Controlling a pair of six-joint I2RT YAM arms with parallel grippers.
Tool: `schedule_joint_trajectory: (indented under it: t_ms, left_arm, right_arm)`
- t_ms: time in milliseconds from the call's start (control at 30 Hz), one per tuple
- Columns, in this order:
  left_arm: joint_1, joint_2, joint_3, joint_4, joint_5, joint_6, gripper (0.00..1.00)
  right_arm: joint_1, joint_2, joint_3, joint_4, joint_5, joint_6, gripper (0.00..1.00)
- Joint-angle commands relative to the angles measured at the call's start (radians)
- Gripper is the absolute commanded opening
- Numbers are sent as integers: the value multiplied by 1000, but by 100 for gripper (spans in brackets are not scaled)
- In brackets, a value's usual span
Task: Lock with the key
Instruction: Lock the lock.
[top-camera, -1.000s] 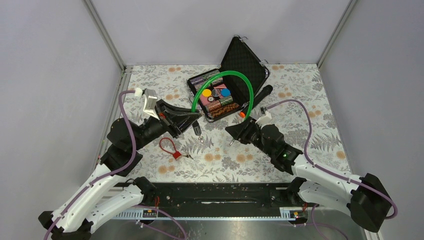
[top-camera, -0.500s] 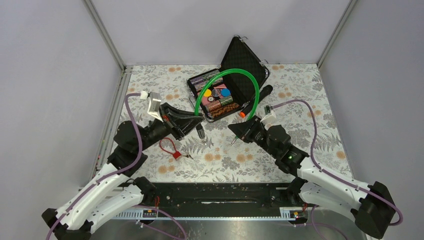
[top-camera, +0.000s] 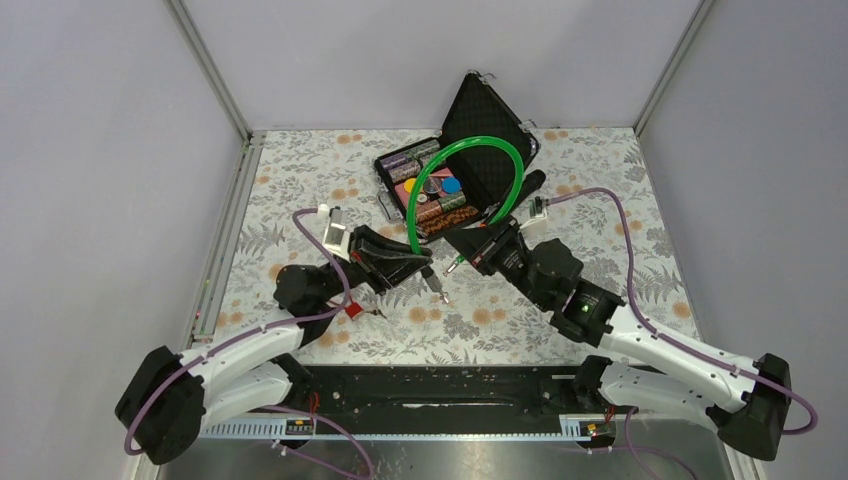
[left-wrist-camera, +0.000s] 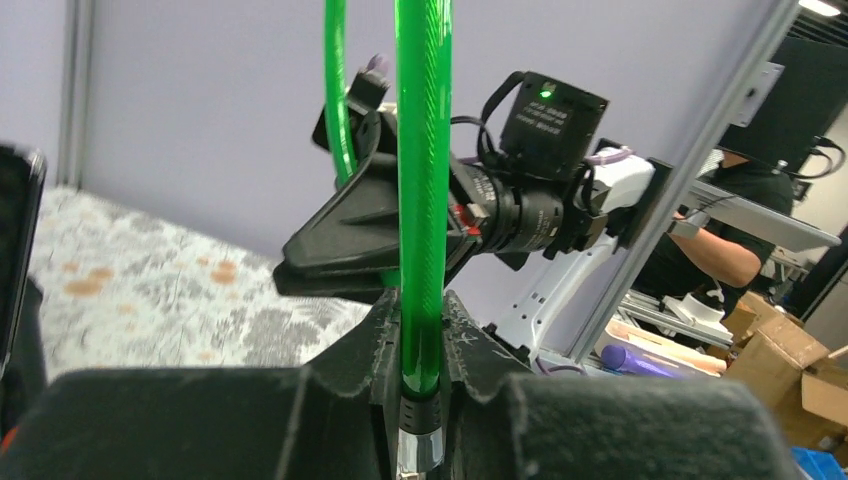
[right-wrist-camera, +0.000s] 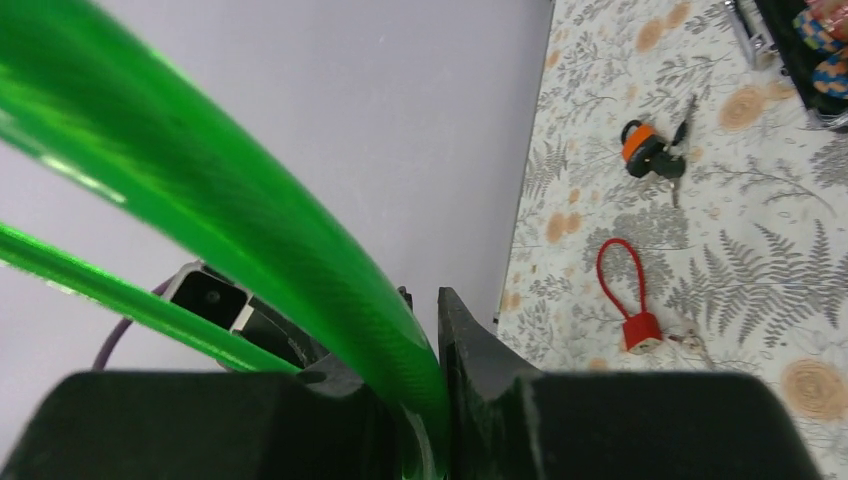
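Observation:
A green cable loop (top-camera: 470, 150) arches above the table, and both grippers hold it. My left gripper (top-camera: 428, 268) is shut on one end of it, just above a black collar and silvery tip (left-wrist-camera: 420, 440). My right gripper (top-camera: 465, 252) is shut on the cable's other side (right-wrist-camera: 300, 240), close to the left gripper. A small red padlock (right-wrist-camera: 640, 325) with a red wire loop lies on the table, and the tiny silvery key (right-wrist-camera: 684, 339) lies beside it. In the top view the padlock (top-camera: 351, 309) sits by my left arm, away from both grippers.
An open black case (top-camera: 500, 130) with poker chips stands at the back centre. A black cylinder (top-camera: 530, 185) lies to its right. An orange-and-black piece (right-wrist-camera: 642, 150) with black-headed keys lies on the floral mat. Grey walls enclose the table on three sides.
Both grippers moved toward the table's centre and closer together, carrying the green cable. The left arm swung right, and the loop narrowed and stands more upright.

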Motion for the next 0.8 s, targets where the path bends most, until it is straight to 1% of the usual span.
schedule_joint_trajectory:
  t_ms: [0, 133, 267, 433, 600, 767]
  left_arm:
    - [-2, 73, 30, 351, 111, -46, 0]
    - [-2, 92, 59, 356, 137, -21, 0]
    - [-2, 89, 58, 353, 119, 8, 0]
    - [-2, 108, 73, 354, 123, 6, 0]
    - [-2, 103, 62, 350, 59, 20, 0]
    - [-2, 103, 55, 351, 13, 28, 0]
  right_arm:
    - [54, 15, 87, 21, 113, 48, 0]
    - [63, 20, 93, 9, 139, 54, 0]
    - [65, 17, 105, -6, 147, 41, 0]
    - [65, 35, 128, -7, 137, 39, 0]
    - [66, 58, 141, -3, 104, 56, 0]
    - [69, 68, 142, -6, 106, 66, 0]
